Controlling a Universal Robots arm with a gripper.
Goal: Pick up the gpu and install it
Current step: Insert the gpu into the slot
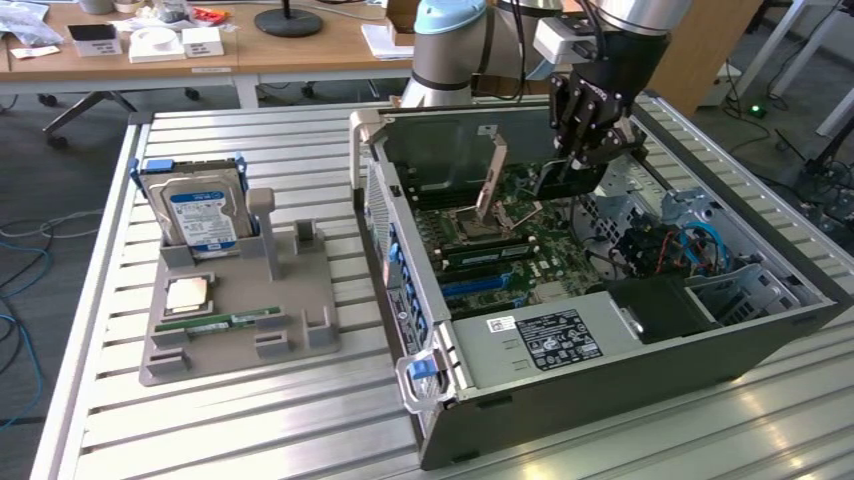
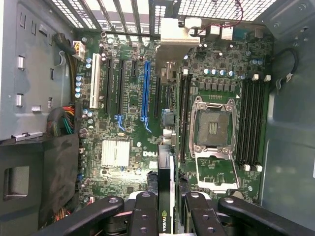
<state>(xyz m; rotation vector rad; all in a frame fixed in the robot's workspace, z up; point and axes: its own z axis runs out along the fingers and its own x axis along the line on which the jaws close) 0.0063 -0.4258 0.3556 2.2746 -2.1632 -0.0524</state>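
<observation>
My gripper [image 1: 589, 158] hangs over the open computer case [image 1: 603, 345], shut on the gpu [image 1: 557, 182], a thin dark card held on edge. Its pale metal bracket [image 1: 497, 168] points down toward the motherboard [image 1: 497, 262]. In the wrist view the gpu [image 2: 166, 147] runs edge-on between my fingers [image 2: 145, 206], with its bracket [image 2: 173, 37] at the far end near the case's vented rear wall. The card hovers above the motherboard [image 2: 128, 147], just beside the long blue slot [image 2: 144, 91] and the black slot next to it.
An open CPU socket [image 2: 214, 125] and memory slots [image 2: 251, 123] lie on the board. A grey stand [image 1: 234, 310] at the exterior view's left holds a hard drive [image 1: 200, 212], a CPU [image 1: 184, 292] and a green memory stick [image 1: 220, 322]. Cables [image 1: 681, 245] fill the case's side.
</observation>
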